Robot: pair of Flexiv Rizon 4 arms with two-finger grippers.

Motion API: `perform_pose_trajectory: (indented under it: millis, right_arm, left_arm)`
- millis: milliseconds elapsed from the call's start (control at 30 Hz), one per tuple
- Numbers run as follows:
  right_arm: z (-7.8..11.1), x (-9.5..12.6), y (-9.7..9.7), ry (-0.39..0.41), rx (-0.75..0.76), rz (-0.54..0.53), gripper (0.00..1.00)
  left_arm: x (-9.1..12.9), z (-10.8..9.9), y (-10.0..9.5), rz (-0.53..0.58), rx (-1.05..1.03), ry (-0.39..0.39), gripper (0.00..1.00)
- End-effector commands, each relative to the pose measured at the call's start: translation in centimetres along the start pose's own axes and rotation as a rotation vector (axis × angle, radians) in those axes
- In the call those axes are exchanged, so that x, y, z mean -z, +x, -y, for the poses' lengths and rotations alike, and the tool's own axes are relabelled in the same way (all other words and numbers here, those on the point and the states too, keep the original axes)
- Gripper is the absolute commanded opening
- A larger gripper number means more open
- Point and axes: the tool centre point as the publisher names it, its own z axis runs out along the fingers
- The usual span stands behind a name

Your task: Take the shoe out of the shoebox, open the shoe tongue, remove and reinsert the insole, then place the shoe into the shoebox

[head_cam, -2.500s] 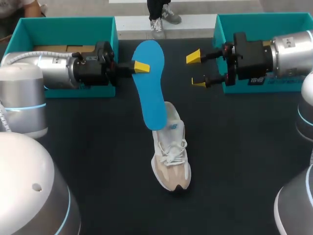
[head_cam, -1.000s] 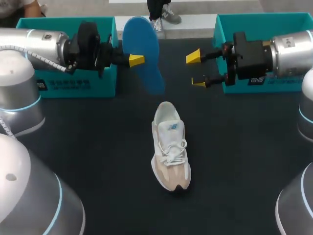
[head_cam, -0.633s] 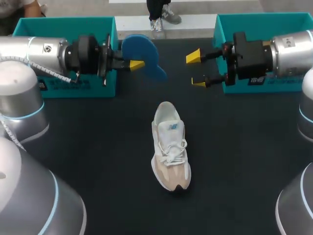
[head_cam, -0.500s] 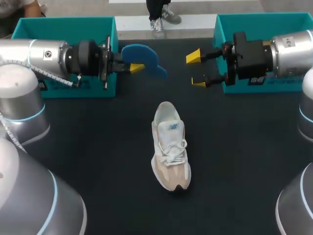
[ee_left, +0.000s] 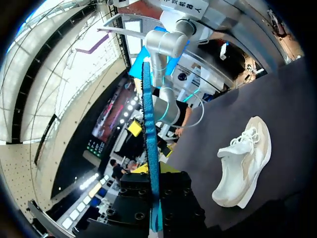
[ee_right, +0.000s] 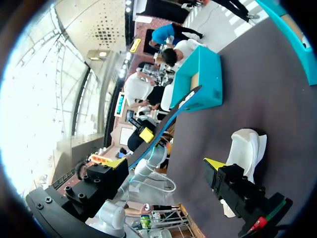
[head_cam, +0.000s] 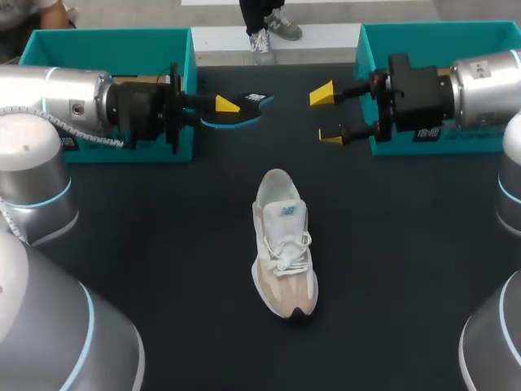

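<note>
Shoe [head_cam: 283, 244] lies outside both shoeboxes [head_cam: 106, 39]; left end effector [head_cam: 225, 106] grips insole [head_cam: 244, 119], right end effector [head_cam: 326, 116] spread.

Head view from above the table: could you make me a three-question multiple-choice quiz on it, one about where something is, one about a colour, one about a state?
1. Where is the sneaker?
A. in a shoebox
B. on the table, out in the open
C. in a gripper

2. What colour is the insole?
A. blue
B. red
C. white

3. How is the right gripper?
A. open and empty
B. shut on the insole
C. shut on the sneaker

Answers: 1 B, it stands alone on the dark table; 2 A, its edge and underside show blue; 3 A, its yellow tips stand apart with nothing between them.
</note>
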Motion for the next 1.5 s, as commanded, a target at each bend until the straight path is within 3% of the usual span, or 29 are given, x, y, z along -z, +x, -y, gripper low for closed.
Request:
perform_pose_trajectory:
  millis: [33,333,833,1100,1333,1500]
  right_arm:
    - [0.0,-0.3,0.0,-0.001,0.000,0.001,1.00]
    - [0.0,-0.3,0.0,-0.001,0.000,0.001,1.00]
    - [0.0,-0.3,0.0,-0.001,0.000,0.001,1.00]
    - [0.0,-0.3,0.0,-0.001,0.000,0.001,1.00]
    - [0.0,-0.3,0.0,-0.001,0.000,0.001,1.00]
    - [0.1,-1.9,0.0,-0.018,0.026,-0.044,1.00]
  left_arm:
    - [-0.2,0.0,-0.3,0.070,-0.824,-0.111,0.00]
    - [-0.1,-0.1,-0.6,0.095,-0.770,-0.154,0.00]
    - [-0.1,0.1,-0.4,0.134,-0.680,-0.148,0.00]
    - [0.1,0.5,-0.2,0.059,-0.655,-0.166,0.00]
    - [-1.1,0.2,-0.1,0.050,-0.685,-0.194,0.00]
    - [-2.4,-0.6,0.1,0.062,-0.707,-0.201,0.00]
